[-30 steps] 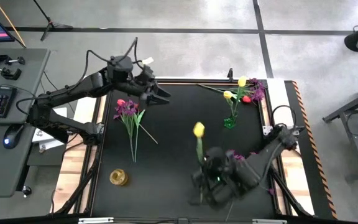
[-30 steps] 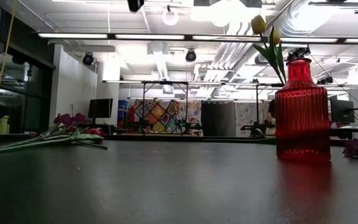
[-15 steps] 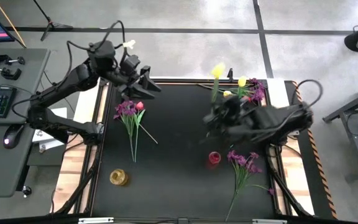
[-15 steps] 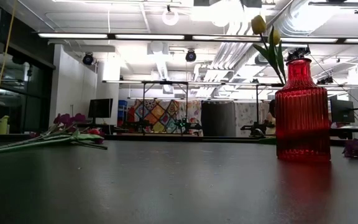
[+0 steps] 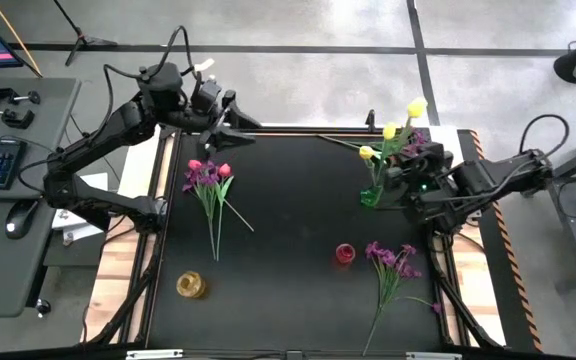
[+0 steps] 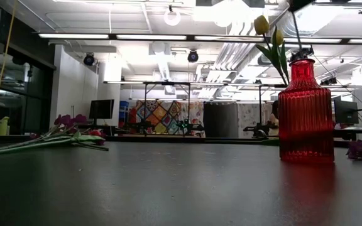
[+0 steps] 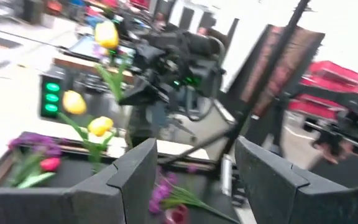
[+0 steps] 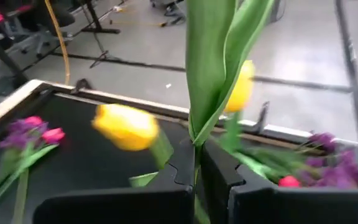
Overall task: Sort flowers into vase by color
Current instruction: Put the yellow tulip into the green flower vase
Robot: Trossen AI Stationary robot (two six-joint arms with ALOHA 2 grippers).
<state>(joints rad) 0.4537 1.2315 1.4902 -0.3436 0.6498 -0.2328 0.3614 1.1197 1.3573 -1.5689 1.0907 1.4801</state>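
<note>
High view: the right gripper [image 5: 411, 172] stands over the green vase [image 5: 369, 196] at the table's far right, jaws closed on the stem of a yellow tulip [image 5: 417, 106] whose head rises above two other yellow tulips [image 5: 377, 141] in that vase; the right arm reaches in from the right edge, bent at the elbow; the left gripper [image 5: 236, 121], jaws open and empty, hangs over the far left edge of the black table [image 5: 278, 250], its arm folded back toward the left; a bunch of purple sprays and red tulips [image 5: 208, 178] lies below it, a red vase [image 5: 344, 254] and a yellow vase [image 5: 191, 285] stand nearer the front, and a purple spray [image 5: 392, 264] lies just beside the red vase. Low view: the red vase [image 6: 306, 113] stands at right with yellow tulip heads behind its neck; flowers lie at left; a lit workshop fills the background. Left wrist view: open fingers [image 7: 135, 171] frame the right arm and the yellow tulips beyond. Right wrist view: closed fingers [image 8: 182, 171] clamp a green stem and leaves [image 8: 213, 59]; yellow blossoms sit just behind.
</note>
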